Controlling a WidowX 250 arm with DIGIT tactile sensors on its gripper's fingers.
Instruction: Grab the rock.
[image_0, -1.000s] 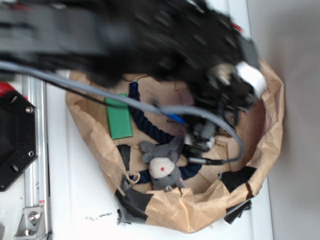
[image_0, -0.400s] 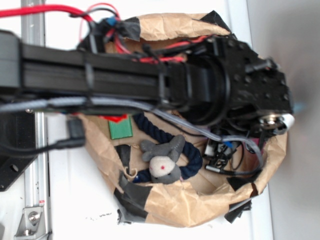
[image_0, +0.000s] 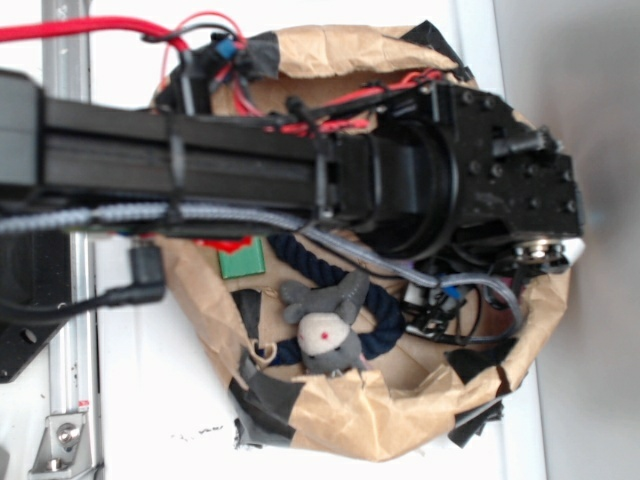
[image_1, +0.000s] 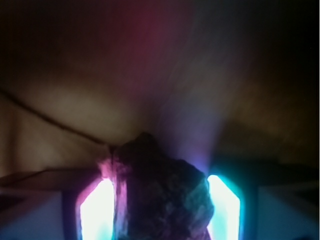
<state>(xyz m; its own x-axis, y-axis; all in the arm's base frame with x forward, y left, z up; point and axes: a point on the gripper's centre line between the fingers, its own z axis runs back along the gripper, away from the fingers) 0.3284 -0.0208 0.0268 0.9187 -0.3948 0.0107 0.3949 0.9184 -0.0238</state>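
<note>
In the wrist view the rock (image_1: 165, 200), a dark, rough, lumpy chunk, fills the gap between my two glowing fingers: the left pad (image_1: 97, 210) and the right pad (image_1: 224, 205) each press against one of its sides. My gripper (image_1: 160, 187) is shut on it, close above the brown paper floor (image_1: 60, 115). In the exterior view the black arm (image_0: 430, 170) reaches over the paper-lined bin, and the gripper end (image_0: 440, 305) points down at the bin's right side. There the rock is hidden under the wrist.
A grey plush mouse (image_0: 325, 325) lies on a dark blue rope (image_0: 385, 322) left of the gripper. A green flat block (image_0: 242, 262) sits further left. The crumpled paper wall (image_0: 340, 415) rings the bin. Cables (image_0: 150, 280) hang from the arm.
One second ago the arm was a blur further left, over the bin's middle. It has since swung right and steadied, with only a small downward shift in the last stretch.
</note>
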